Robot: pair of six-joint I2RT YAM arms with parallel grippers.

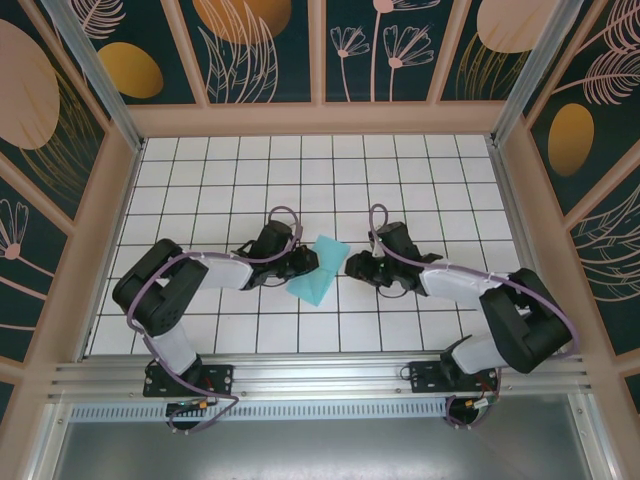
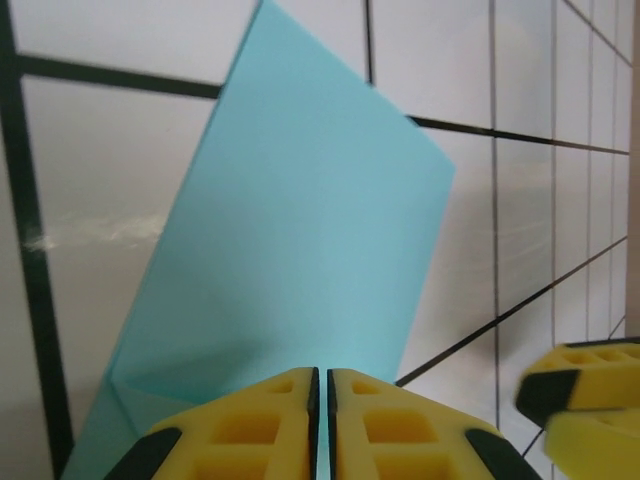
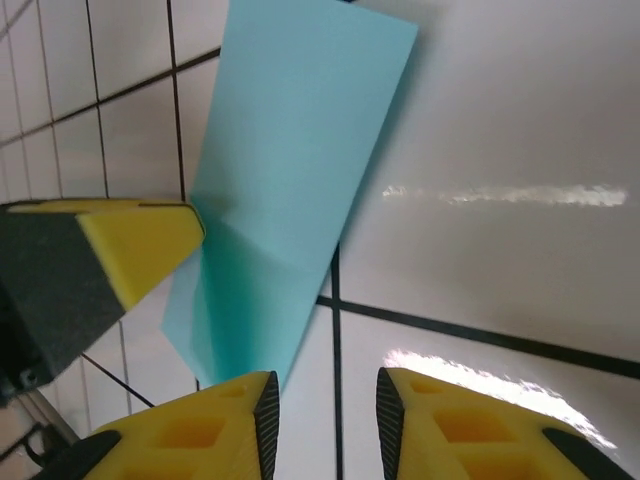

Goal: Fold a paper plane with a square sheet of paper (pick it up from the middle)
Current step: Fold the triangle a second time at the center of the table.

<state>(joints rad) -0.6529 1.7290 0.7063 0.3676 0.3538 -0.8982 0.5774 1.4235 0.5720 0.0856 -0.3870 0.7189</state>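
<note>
The square sheet of paper (image 1: 320, 268), turquoise and folded into a narrower creased shape, lies on the white tiles between my two grippers. My left gripper (image 1: 301, 263) is at its left edge. In the left wrist view the paper (image 2: 300, 230) rises in front of that gripper (image 2: 322, 372), whose yellow jaws stand almost together with turquoise showing in the thin slit. My right gripper (image 1: 352, 267) is just right of the sheet. In the right wrist view its jaws (image 3: 328, 385) are apart over bare tile, and the paper (image 3: 290, 150) ends beside the left finger (image 3: 235, 420).
The tiled floor (image 1: 420, 180) stretches far back and to both sides. Patterned walls (image 1: 320, 50) enclose it. A metal rail (image 1: 320, 375) with both arm bases runs along the near edge. The other arm's yellow finger (image 2: 590, 400) shows at the left wrist view's lower right.
</note>
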